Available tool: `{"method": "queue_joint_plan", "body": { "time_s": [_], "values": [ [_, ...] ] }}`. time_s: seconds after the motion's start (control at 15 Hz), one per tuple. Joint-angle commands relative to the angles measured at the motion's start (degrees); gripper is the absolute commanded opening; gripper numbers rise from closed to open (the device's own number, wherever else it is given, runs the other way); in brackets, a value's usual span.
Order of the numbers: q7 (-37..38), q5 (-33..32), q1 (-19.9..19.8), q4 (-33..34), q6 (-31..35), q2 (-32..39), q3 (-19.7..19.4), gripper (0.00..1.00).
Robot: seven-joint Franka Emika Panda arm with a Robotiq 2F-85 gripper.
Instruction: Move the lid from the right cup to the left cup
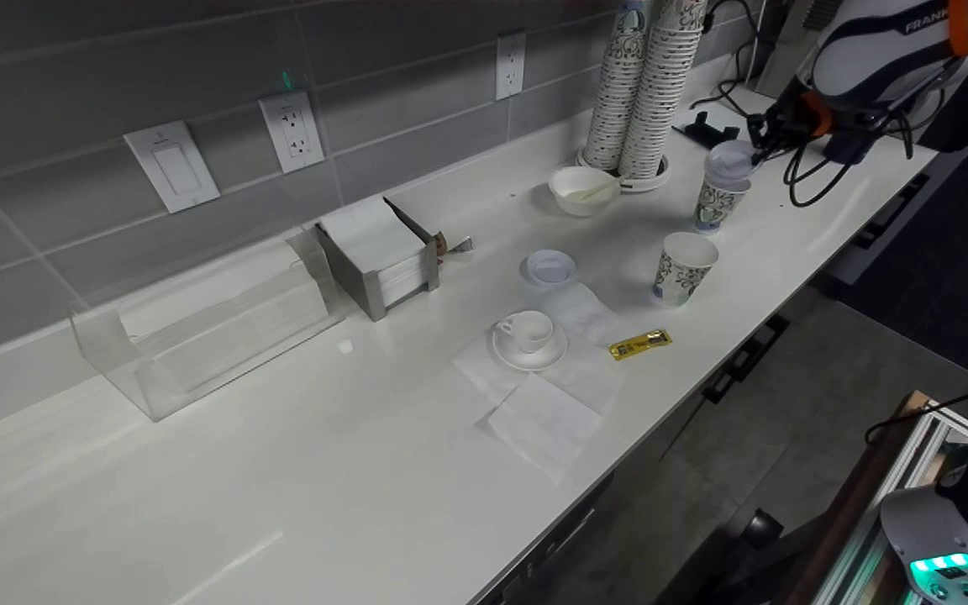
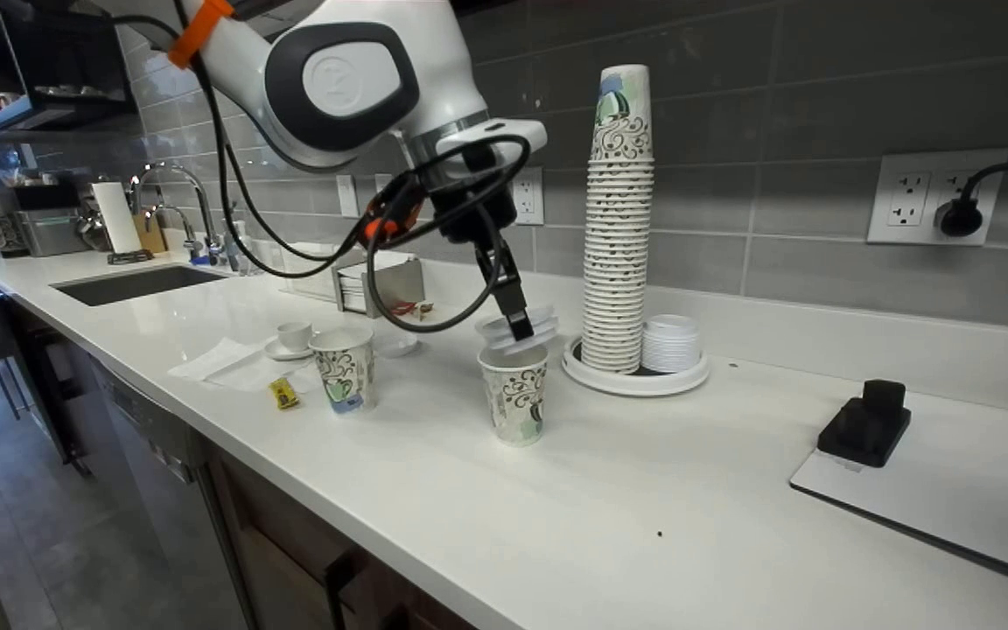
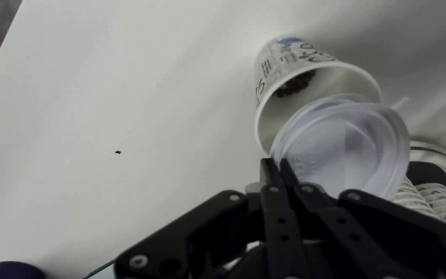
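Note:
My gripper (image 3: 278, 162) is shut on the near rim of the whitish round lid (image 3: 331, 151). The lid is tilted and hangs over the mouth of the right cup (image 3: 281, 62), a patterned paper cup with dark red bits inside. In an exterior view the lid (image 1: 728, 160) hides part of that cup's (image 1: 715, 206) mouth. In an exterior view the gripper (image 2: 521, 328) points down at the lid (image 2: 544, 327) just above the right cup (image 2: 517, 398); contact with the rim is unclear. The left cup (image 2: 345, 372), a twin, stands uncovered nearby; it also shows here (image 1: 681, 273).
Tall cup stacks (image 2: 616, 254) and a lid stack (image 2: 670, 343) stand on a round tray (image 2: 644, 385) near the wall. A bowl (image 1: 572, 189), another white lid (image 1: 550, 267), a small cup with saucer (image 1: 528, 334), napkins (image 1: 547, 416) and a yellow packet (image 1: 639, 344) lie around.

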Motion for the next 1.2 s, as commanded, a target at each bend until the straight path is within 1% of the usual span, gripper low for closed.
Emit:
{"method": "queue_joint_plan", "body": {
  "time_s": [0.0, 0.07, 0.27, 0.33, 0.47, 0.67, 0.8, 1.0, 1.13],
  "values": [
    [3.13, -3.51, 0.24, -4.08, -0.4, -8.13, 1.16, 0.0],
    [1.98, -3.25, 0.41, -4.8, -2.2, -10.06, 2.08, 0.0],
    [-3.78, 0.52, 2.15, -8.62, -5.95, -14.98, 5.14, 0.0],
    [-6.89, 2.79, 3.48, -10.35, -7.51, -16.69, 6.02, 0.0],
    [-10.24, 5.61, 5.85, -13.75, -9.57, -19.97, 7.9, 0.0],
    [-17.6, 12.22, 10.1, -18.91, -10.38, -24.49, 8.55, 0.0],
    [-19.84, 15.56, 11.84, -21.05, -9.76, -25.68, 8.64, 0.0],
    [-20.69, 18.98, 12.38, -23.21, -8.69, -26.42, 8.11, 0.0],
    [-20.05, 19.96, 11.54, -23.54, -8.34, -25.72, 8.02, 0.0]
  ]
}}
